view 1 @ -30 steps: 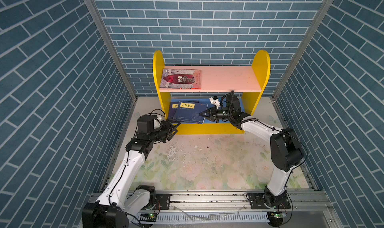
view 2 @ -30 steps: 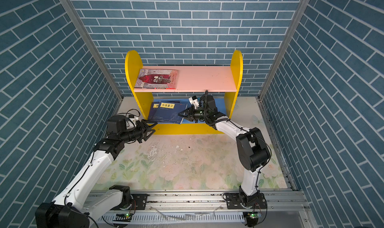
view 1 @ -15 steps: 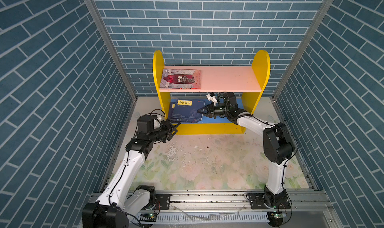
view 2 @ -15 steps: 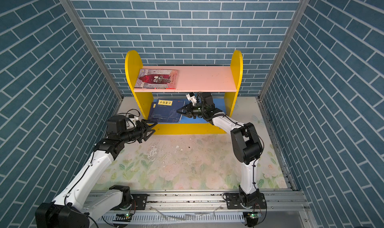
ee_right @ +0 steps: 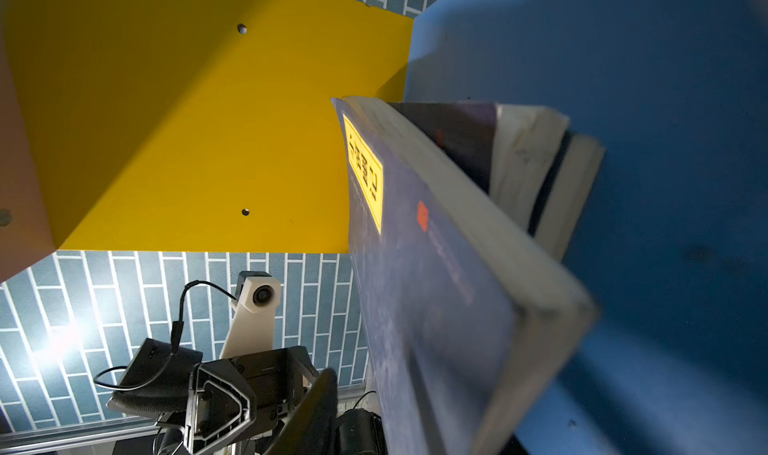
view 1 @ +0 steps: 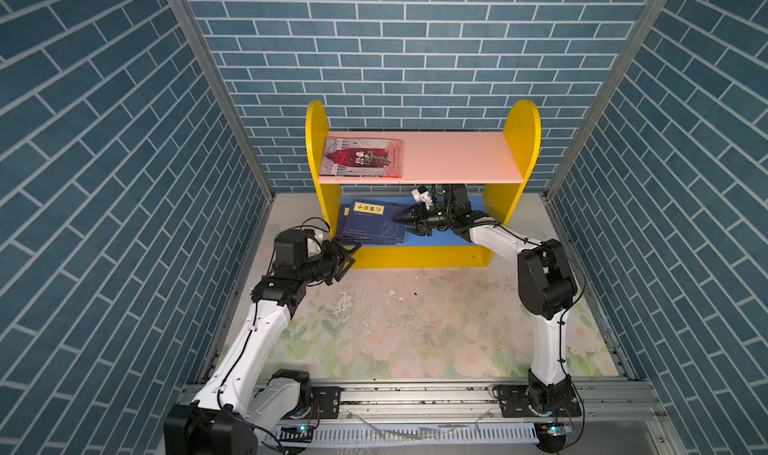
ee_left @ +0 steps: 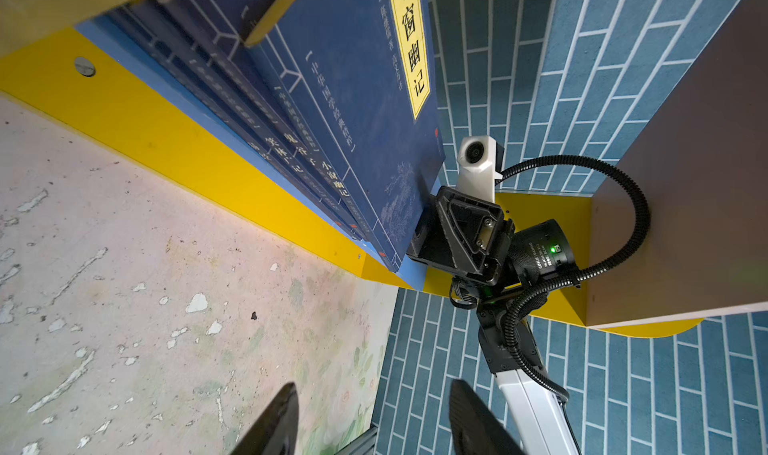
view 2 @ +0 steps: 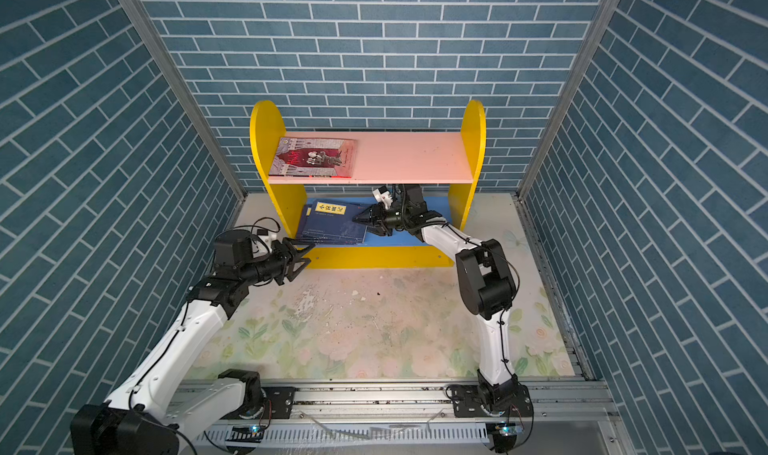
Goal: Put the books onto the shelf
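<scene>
Your right claw is standing parted, gripping nothing, at the near edge of the navy stack. The stack is lying straight ahead of it on the blue board, long axis in line with its reach. Your left claw, open and empty, is hovering farther off.

Four stacked navy books, one illustrated book, one shelf.
</scene>
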Robot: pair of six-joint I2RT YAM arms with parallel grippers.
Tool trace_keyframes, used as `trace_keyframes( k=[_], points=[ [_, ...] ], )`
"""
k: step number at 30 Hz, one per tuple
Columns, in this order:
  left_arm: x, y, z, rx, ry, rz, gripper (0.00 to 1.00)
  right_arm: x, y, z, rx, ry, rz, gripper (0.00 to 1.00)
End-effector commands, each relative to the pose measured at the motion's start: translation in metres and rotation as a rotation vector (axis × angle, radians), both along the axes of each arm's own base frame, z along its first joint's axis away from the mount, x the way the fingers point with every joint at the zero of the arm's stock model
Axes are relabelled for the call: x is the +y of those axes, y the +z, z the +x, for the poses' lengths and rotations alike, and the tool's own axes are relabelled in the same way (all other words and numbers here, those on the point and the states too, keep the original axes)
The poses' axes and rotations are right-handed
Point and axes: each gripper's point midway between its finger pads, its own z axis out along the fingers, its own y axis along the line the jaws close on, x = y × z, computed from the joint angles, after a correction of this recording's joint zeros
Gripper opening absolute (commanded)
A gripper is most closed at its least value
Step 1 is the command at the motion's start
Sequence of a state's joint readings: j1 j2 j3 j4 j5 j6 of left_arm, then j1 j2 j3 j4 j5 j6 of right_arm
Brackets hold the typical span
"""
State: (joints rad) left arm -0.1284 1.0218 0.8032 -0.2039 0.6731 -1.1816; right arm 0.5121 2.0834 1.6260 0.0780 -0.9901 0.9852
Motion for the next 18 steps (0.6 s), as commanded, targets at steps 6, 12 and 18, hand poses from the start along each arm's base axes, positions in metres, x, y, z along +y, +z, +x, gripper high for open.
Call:
trace_keyframes(
  k=[6, 12, 18],
  points=[
    [0.001, 0.001, 0.003, -0.014, 0.008, -0.005, 0.6, -0.019, 0.004, 0.013, -0.068, -0.109, -0.095, 0.52],
    [0.001, 0.0, 0.002, -0.009, 0.008, -0.007, 0.6, -0.03, 0.007, 0.023, -0.105, -0.195, -0.143, 0.53],
    [0.001, 0.001, 0.003, -0.013, 0.008, -0.01, 0.6, -0.037, 0.023, 0.021, -0.142, -0.24, -0.124, 0.49]
  ],
)
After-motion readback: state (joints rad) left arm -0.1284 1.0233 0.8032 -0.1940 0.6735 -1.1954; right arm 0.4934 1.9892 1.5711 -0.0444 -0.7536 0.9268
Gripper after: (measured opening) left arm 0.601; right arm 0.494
